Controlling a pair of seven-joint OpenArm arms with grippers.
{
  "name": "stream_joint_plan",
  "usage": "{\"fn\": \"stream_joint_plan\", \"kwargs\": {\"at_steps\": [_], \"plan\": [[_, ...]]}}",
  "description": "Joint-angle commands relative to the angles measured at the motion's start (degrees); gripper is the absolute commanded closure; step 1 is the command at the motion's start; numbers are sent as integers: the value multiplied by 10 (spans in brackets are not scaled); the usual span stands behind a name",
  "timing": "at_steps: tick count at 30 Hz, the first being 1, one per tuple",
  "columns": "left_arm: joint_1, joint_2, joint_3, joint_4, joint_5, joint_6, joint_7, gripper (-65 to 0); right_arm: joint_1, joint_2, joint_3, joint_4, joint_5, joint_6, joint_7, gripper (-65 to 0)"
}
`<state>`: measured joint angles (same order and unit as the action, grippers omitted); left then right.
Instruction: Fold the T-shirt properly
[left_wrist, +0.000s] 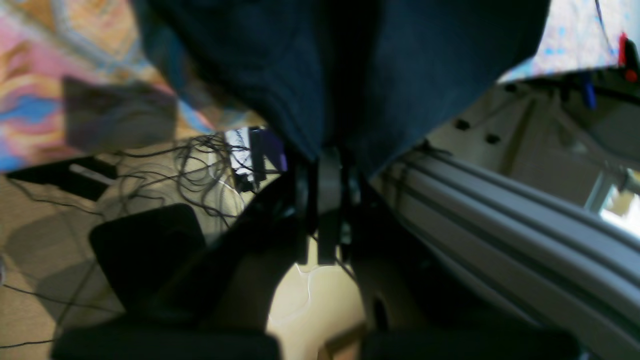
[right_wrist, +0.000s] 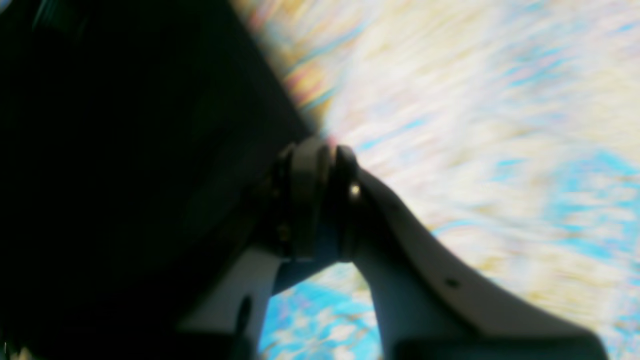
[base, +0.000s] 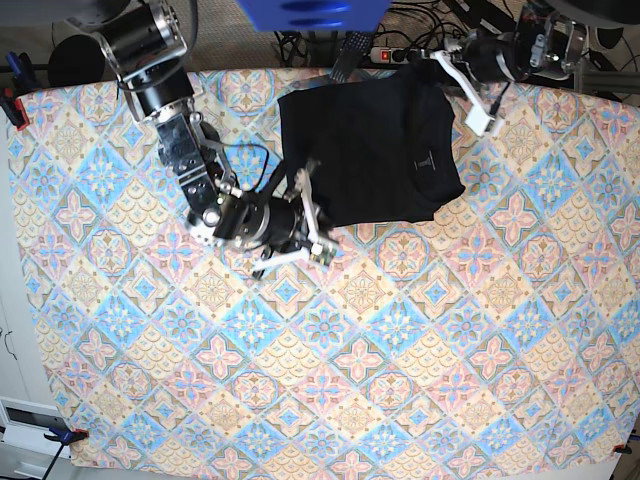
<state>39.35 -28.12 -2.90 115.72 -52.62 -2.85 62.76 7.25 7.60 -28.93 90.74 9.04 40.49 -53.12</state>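
The T-shirt (base: 370, 150) lies on the counter (base: 400, 380) toward its far edge, a little right of the middle in the base view. Its label (base: 424, 163) sits on the T-shirt's right part. The right tool (base: 308, 196) is at the T-shirt's near-left corner, pinching the cloth edge there. The left tool (base: 425, 62) is at the T-shirt's far-right corner, by the counter's far edge. Cables (base: 440, 20) lie behind the T-shirt, beyond the counter.

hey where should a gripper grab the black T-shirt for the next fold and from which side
Probably the T-shirt's near hem corner, approached from the open tablecloth below it. That corner lies flat and free, while the left gripper and right gripper already pinch other edges.
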Motion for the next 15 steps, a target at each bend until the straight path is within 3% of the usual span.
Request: {"fn": "stream_joint_plan", "kwargs": {"at_steps": [1,11,15], "plan": [[-4,0,-5,7,-4,-2,-3,-11,21,-3,4,13,7,-5,20,-63],[-76,55,15,-68,60,-2,-3,-12,17,-2,-7,62,7,-5,18,-65],[-86,69,52,-79,97,-2,-16,-12,18,-4,-58,66,7,-5,18,-64]]}}
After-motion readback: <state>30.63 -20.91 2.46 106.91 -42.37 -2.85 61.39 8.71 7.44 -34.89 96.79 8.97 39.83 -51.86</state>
